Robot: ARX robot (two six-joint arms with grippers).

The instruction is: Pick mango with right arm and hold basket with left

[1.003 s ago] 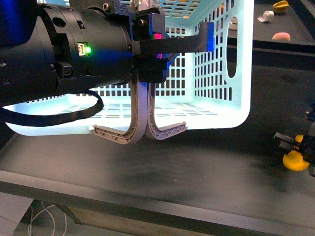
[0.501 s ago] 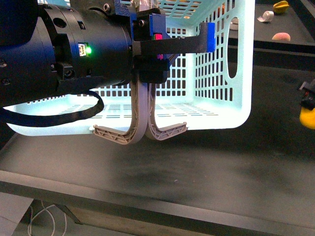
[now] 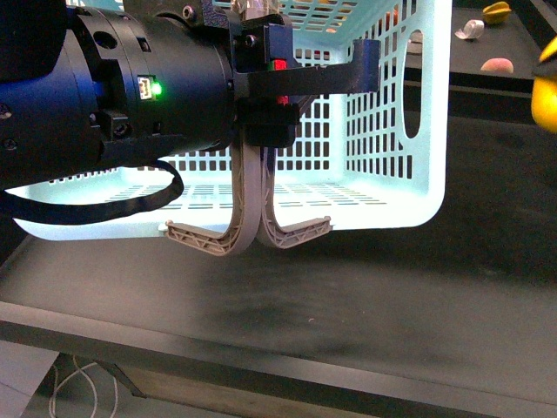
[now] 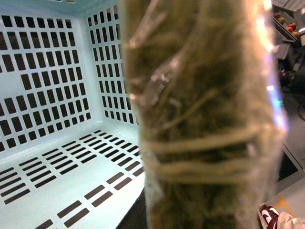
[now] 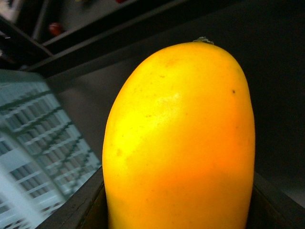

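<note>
The light-blue basket hangs tilted above the dark table, and its two grey-brown handles are pinched together in my left gripper, which is shut on them. In the left wrist view the handles fill the foreground as a blur, with the basket's slotted inside behind. The yellow-orange mango stands upright in my right gripper, which is shut on it, with dark jaw edges at both sides. In the front view only a part of the mango shows, at the right edge, level with the basket's upper half.
A raised shelf at the back right carries a yellow thing, a white one and a pink one. The table's front edge runs well below the basket. The basket's side lies beside the mango.
The mango has risen from table height at the right edge to well above the table, and is now partly out of frame. The left arm and basket have not moved.
</note>
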